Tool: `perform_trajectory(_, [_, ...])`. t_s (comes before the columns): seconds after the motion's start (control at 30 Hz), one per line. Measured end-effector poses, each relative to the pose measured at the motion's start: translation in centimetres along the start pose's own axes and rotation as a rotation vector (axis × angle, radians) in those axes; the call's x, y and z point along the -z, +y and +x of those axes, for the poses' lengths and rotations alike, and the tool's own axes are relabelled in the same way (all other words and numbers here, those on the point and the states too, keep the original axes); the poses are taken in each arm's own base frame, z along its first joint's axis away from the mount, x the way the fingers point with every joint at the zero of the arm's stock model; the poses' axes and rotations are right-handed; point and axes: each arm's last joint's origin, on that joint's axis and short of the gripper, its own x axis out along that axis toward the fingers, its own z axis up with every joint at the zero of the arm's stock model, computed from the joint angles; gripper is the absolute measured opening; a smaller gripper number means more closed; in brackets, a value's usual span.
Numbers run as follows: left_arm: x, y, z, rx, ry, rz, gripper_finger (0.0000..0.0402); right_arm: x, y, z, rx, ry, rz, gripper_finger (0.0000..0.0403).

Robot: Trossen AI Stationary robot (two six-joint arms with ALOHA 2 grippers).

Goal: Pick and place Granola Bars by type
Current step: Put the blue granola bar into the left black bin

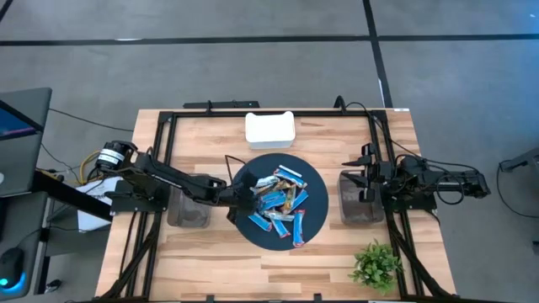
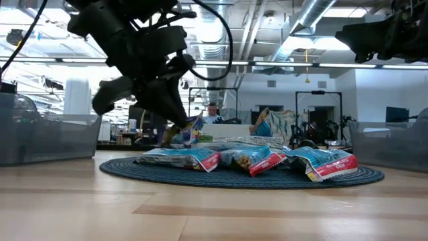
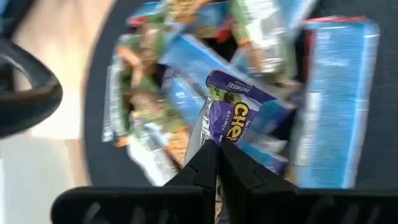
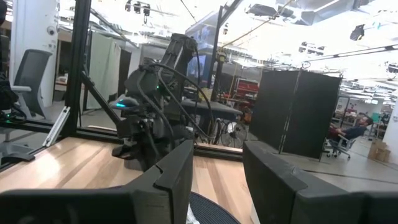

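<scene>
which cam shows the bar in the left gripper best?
Left wrist view: the purple bar is near the middle of the frame, pinched in the left gripper. Low view shows only its edge; in the high view the arm hides it; right wrist view misses it.

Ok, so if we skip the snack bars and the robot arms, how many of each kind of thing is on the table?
Grey bins: 2
White box: 1
Round dark mat: 1
Little green plant: 1
Total: 5
</scene>
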Motion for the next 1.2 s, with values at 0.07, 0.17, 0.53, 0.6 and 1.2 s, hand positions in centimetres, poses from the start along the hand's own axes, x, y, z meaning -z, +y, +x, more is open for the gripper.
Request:
perform_trajectory(0.07, [-0.3,0.1,-0.2,-0.058,0.032,0.004,0.0000,0.0,0.0,0.0,0.000,0.000,0.000,0.0134])
perform_trajectory(0.17, [-1.0,0.3,-0.8,-0.131,0.103,0.009,0.0000,0.0,0.0,0.0,0.000,0.000,0.000,0.0134])
perform_trajectory(0.53, [-2.0,-0.7,-5.9,-0.215,0.466,-0.148,0.0000,0.0,0.0,0.0,-0.001,0.002,0.000,0.0134])
perform_trajectory(0.6, [-1.6,-1.1,-6.9,-0.225,0.533,-0.214,0.0000,0.0,0.0,0.0,-0.001,0.002,0.000,0.0134])
perform_trajectory(1.2, [1.8,-3.2,-9.7,-0.203,0.916,-0.531,0.0002,0.0,0.0,0.0,0.000,0.000,0.000,0.0134])
